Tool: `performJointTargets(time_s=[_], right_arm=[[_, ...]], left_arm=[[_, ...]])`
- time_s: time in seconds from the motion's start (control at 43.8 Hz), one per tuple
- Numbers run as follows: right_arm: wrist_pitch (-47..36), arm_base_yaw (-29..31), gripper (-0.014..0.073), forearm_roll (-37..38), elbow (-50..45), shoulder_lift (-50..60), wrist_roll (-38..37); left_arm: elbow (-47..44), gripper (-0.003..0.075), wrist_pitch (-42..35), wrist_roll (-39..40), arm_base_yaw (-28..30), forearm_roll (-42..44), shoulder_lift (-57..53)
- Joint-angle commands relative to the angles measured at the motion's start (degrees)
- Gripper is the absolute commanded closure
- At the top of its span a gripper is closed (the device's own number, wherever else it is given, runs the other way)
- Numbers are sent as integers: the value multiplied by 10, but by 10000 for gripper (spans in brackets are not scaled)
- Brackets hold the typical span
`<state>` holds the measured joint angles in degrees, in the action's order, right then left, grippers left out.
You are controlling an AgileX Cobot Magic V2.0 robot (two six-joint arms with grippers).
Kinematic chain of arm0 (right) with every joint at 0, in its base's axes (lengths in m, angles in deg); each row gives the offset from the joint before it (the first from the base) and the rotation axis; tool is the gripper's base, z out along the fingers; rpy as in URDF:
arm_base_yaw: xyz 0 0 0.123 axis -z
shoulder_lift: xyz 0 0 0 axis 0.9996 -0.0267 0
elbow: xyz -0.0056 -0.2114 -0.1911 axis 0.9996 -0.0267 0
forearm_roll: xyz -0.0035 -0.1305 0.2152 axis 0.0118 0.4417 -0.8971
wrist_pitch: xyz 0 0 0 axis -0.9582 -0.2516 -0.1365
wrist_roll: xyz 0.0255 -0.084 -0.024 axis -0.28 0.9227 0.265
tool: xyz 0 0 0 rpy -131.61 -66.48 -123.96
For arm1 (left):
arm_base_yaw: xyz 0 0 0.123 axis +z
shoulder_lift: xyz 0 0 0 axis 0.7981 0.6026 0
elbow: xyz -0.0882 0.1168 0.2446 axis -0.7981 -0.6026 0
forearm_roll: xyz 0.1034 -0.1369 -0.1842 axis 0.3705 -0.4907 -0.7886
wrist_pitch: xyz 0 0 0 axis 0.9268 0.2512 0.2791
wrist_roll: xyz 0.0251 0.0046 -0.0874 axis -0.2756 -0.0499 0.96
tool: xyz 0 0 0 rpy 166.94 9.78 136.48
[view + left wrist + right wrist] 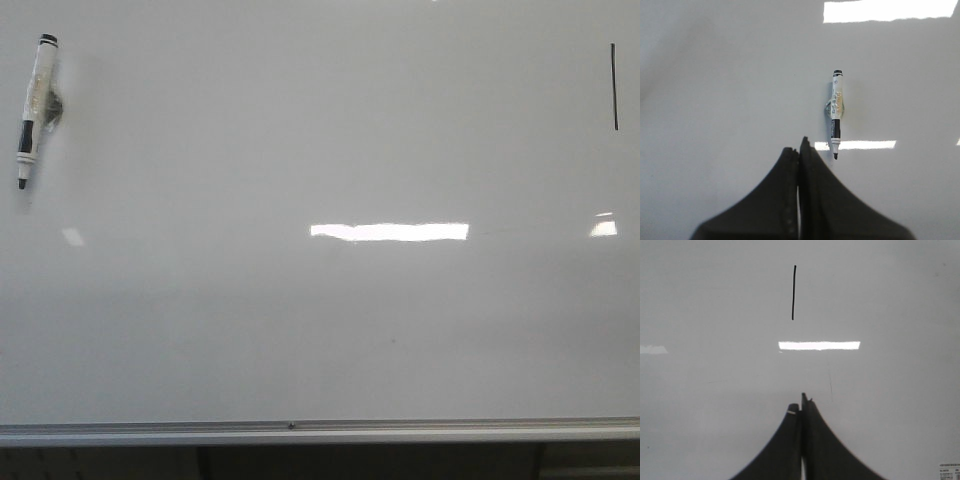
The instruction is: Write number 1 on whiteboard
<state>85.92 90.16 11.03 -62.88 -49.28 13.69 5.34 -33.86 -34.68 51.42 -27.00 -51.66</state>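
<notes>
The whiteboard [320, 330] fills the front view, its silver-grey rim [300, 428] along the near edge. The number 1 [614, 87] is a thin black vertical stroke at the far right; it also shows in the right wrist view [793, 292]. A white marker pen [34, 108] with a black tip lies at the far left, tip toward the near edge; it also shows in the left wrist view [836, 114]. My left gripper [799, 150] is shut and empty, just short of the pen's tip. My right gripper [801, 405] is shut and empty, short of the stroke. Neither gripper shows in the front view.
Bright light reflections [388, 231] lie across the board's middle, with smaller ones at the left and right. A small label [949, 471] shows on the board in the right wrist view. Dark space lies below the board's near rim.
</notes>
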Motion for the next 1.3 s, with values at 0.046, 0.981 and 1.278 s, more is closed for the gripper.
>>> performJointTargets(time_s=[0.046,0.981,1.278], right_arm=[[-59,0,662,4,13,10,3],[-83,0,662,65,13,10,-83],[-87,0,662,82,13,10,-93]], left_arm=[[-15,741,-50,6,-4,0,-9],[-15,741,-50,6,-4,0,-9],[-15,741,-50,6,-4,0,-9]])
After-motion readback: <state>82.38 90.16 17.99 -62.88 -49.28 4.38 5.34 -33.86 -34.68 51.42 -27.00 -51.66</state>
